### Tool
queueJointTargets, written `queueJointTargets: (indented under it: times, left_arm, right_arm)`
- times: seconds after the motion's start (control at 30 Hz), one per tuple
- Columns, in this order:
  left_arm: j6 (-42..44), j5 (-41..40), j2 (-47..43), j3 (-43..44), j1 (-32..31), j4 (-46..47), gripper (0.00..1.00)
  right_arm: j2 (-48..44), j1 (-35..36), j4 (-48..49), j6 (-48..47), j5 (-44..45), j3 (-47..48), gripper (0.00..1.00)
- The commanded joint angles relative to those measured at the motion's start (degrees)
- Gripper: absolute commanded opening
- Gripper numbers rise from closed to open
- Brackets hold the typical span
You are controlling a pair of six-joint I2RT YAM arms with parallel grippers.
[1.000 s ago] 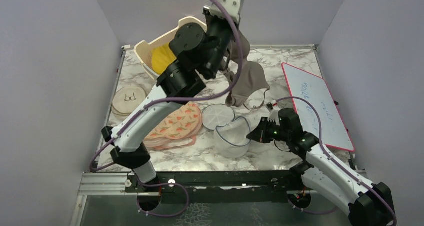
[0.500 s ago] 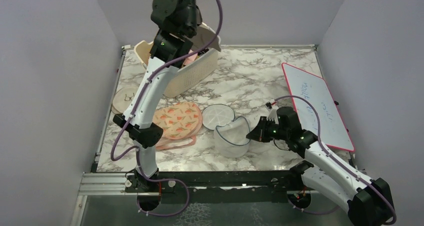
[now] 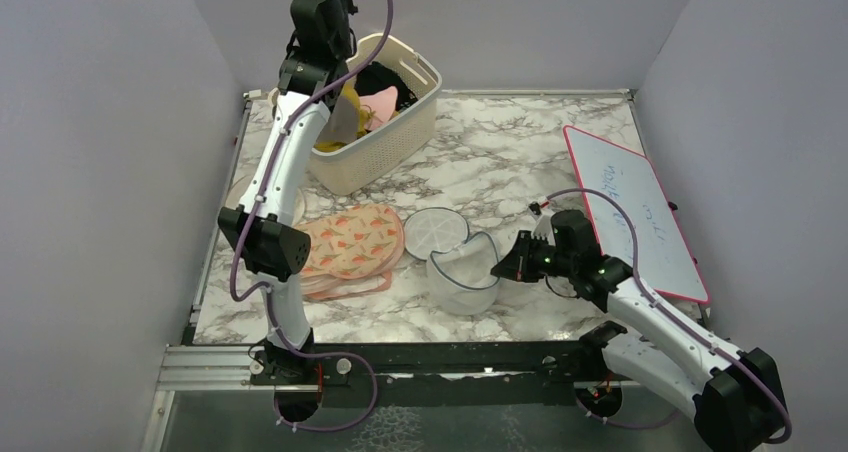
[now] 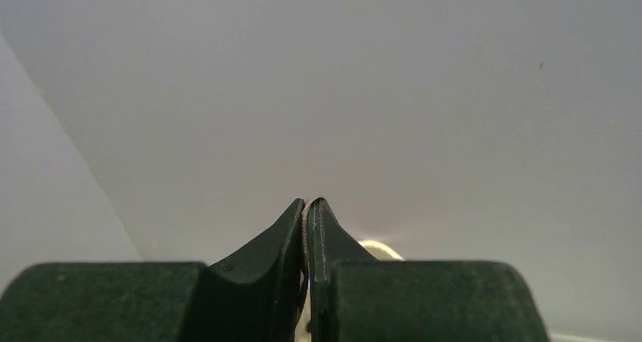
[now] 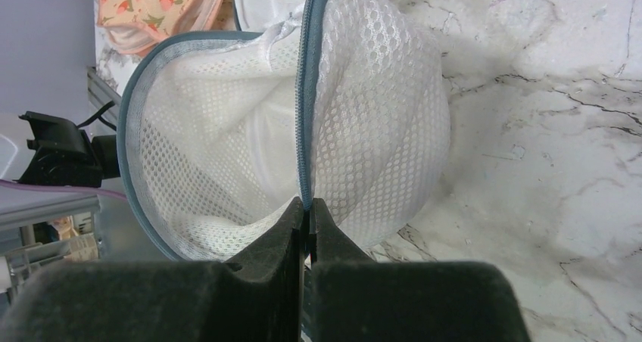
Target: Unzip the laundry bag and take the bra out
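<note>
White mesh laundry bag (image 5: 371,115), seemingly blue-grey-rimmed.

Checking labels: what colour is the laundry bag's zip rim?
The zip rim is blue-grey, clearest in the right wrist view.

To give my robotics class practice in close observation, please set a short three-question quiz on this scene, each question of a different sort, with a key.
1. True or false: the laundry bag is zipped shut.
2. What is the right gripper shut on? A. the laundry bag's zip rim; B. the whiteboard; C. the peach pouch.
3. The left gripper is raised high by which container?
Key: 1. False; it stands open, its round flap folded out. 2. A. 3. The laundry basket.
</note>
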Motion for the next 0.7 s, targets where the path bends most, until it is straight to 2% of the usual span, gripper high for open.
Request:
queueJointTargets:
  times: [0.0,0.43,0.57,0.67]
  left_arm:
    - [-7.7,4.7,2.6,-0.4,2.0,-9.1,0.00]
    - [-11.3,9.0,9.7,-4.8,2.7,-18.3,0.00]
    - [-17.1,7.5,5.4,-15.1,4.6,-18.7,0.00]
    - [-20.6,9.2,1.2,-24.8,6.6,-15.3,0.00]
  right_arm:
    - [0.7,0.2,1.5,-0.2,-1.6,1.2,0.01]
    - [1.8,0.1,1.5,-1.5,-1.8,1.6,0.01]
    - [2.0,0.1,1.8,-1.6,-1.6,1.7,0.01]
    - [2.2,0.1,1.9,-1.8,-1.7,2.1,0.01]
